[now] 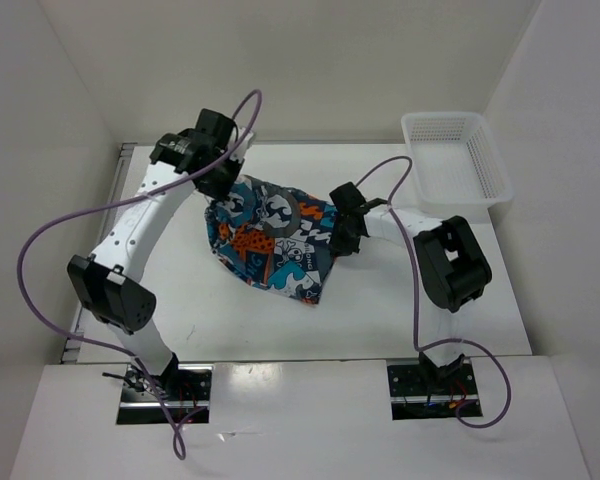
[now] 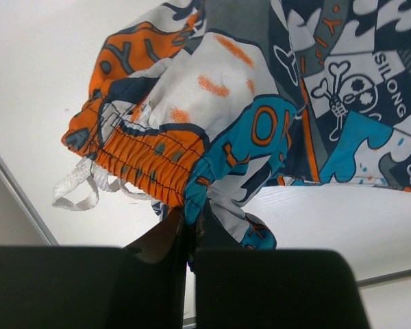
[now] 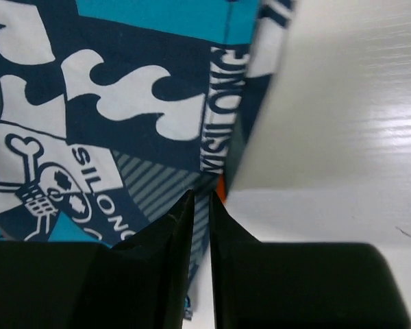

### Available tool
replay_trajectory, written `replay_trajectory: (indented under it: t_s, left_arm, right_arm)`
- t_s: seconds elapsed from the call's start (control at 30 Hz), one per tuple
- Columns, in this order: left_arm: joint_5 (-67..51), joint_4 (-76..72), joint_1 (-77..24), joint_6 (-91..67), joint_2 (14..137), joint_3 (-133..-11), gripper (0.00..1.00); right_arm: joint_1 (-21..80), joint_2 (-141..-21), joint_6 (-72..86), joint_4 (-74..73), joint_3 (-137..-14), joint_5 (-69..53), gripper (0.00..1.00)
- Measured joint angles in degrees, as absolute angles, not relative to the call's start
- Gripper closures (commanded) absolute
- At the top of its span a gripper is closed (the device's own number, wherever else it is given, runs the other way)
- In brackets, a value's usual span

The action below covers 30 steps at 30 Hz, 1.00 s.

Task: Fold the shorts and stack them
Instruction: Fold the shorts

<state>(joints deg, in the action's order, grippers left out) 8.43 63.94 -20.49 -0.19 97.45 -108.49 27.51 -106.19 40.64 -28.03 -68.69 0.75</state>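
The patchwork shorts (image 1: 275, 240) lie partly on the middle of the table, their left end lifted by my left gripper, with a lower corner pointing toward the front. My left gripper (image 1: 220, 190) is shut on the orange elastic waistband (image 2: 151, 161) at the shorts' left end; a white drawstring (image 2: 75, 188) dangles beside it. My right gripper (image 1: 338, 238) is shut on the hem edge of the shorts (image 3: 212, 130) at their right end. In the wrist views the left gripper (image 2: 192, 219) and the right gripper (image 3: 201, 199) each pinch fabric between nearly closed fingers.
A white mesh basket (image 1: 455, 160) stands at the back right corner of the table. White walls close in the table at the back and both sides. Purple cables loop above both arms.
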Motion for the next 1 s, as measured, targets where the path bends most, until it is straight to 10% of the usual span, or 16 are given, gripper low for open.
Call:
replay_trajectory:
  t_s: [0.23,1.0]
  left_arm:
    - [11.4,64.6,-27.3,-0.2,103.5,-109.3,1.00]
    - [-4.6,42.5,-36.5,-0.2,105.2,-96.5,0.99]
  right_arm:
    - [27.5,-108.5,40.6,-25.2,-68.8,-0.9,0.99]
    - [27.4,-109.1,40.7,-22.2,-68.5,-2.9,0.97]
